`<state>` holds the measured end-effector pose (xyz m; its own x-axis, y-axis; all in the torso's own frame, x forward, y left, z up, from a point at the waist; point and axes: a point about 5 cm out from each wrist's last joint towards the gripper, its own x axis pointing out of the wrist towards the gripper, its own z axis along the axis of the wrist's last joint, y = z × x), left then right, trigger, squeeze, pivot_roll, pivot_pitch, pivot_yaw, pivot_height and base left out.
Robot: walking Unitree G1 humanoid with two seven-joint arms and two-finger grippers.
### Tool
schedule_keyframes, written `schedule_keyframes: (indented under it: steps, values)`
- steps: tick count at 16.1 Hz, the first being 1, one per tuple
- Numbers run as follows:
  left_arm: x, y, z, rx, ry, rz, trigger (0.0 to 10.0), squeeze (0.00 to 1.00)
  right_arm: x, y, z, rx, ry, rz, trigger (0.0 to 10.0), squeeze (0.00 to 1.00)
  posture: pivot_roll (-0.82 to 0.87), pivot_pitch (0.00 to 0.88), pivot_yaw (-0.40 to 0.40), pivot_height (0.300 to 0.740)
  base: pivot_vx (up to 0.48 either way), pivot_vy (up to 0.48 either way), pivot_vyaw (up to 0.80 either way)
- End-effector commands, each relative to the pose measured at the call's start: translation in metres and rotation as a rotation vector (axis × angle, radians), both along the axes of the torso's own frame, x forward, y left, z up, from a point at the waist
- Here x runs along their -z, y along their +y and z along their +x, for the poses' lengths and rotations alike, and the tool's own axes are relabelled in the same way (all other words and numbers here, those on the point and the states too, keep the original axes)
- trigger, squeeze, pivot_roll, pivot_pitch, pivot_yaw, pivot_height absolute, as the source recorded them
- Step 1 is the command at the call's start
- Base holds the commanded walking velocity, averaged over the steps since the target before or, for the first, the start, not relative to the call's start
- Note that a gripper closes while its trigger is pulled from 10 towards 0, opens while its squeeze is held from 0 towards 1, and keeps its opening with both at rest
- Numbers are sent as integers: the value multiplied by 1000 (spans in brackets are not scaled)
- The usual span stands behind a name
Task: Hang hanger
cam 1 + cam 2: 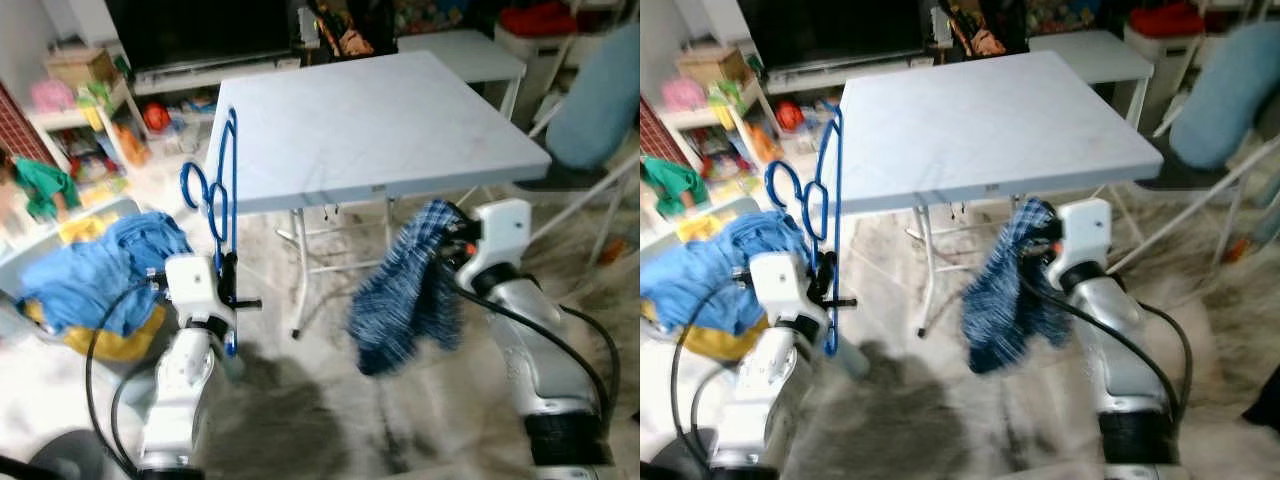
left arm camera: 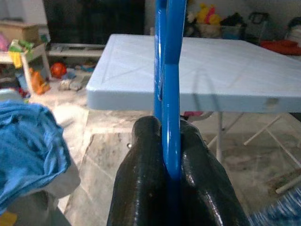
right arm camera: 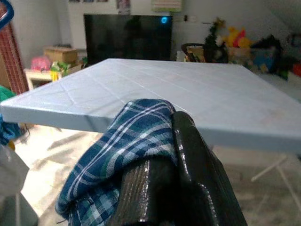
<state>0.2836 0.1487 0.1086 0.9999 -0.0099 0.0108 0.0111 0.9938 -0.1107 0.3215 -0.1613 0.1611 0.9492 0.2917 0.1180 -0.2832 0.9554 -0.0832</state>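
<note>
A blue plastic hanger (image 1: 216,195) stands upright in front of the white table's left corner, held low down by my left gripper (image 1: 228,285), which is shut on it. The left wrist view shows its black fingers (image 2: 146,174) pressed against the blue hanger bar (image 2: 170,108). A blue plaid cloth (image 1: 408,288) hangs limp below the table's front edge. My right gripper (image 1: 452,248) is shut on the cloth's top; the right wrist view shows plaid cloth (image 3: 113,160) draped over its fingers (image 3: 193,165).
The white folding table (image 1: 380,130) stands just ahead, its legs behind the cloth. A heap of blue clothes (image 1: 100,265) fills a basket at the left. Shelves with toys (image 1: 80,110) line the far left, a folding chair (image 1: 590,130) stands at the right.
</note>
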Motion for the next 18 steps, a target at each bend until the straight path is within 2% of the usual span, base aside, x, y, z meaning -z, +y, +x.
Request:
schedule_keyframes:
  steps: [1, 4, 7, 9, 13, 18]
  values:
    - [-3, 3, 3, -2, -17, 3, 10000, 0, -13, 15, 7, -36, -28, 0, 10000, 0, -51, 0, -25, 740, 0, 0, 0]
    - [-5, 9, 4, -59, -32, -28, 10000, 0, -12, 22, 18, -44, -33, 6, 10000, 0, -24, 0, -25, 740, 0, 0, 0]
    - [1, 22, -7, -100, -25, -19, 10000, 0, -13, 23, 24, -33, -49, 8, 10000, 0, 8, 0, -20, 740, 0, 0, 0]
    - [-3, 34, -10, -142, -35, -16, 10000, 0, -9, 19, 26, -13, -47, 14, 10000, 0, 13, 0, -11, 740, 0, 0, 0]
    - [-8, 34, -8, -119, -49, -17, 10000, 0, 0, 11, 26, 54, -23, 52, 10000, 0, 16, 0, 2, 740, 220, 0, 0]
    - [-8, 23, -6, -67, -37, -40, 10000, 0, 1, 9, 22, 66, -37, 52, 10000, 0, -16, 0, 30, 740, 399, 0, -655]
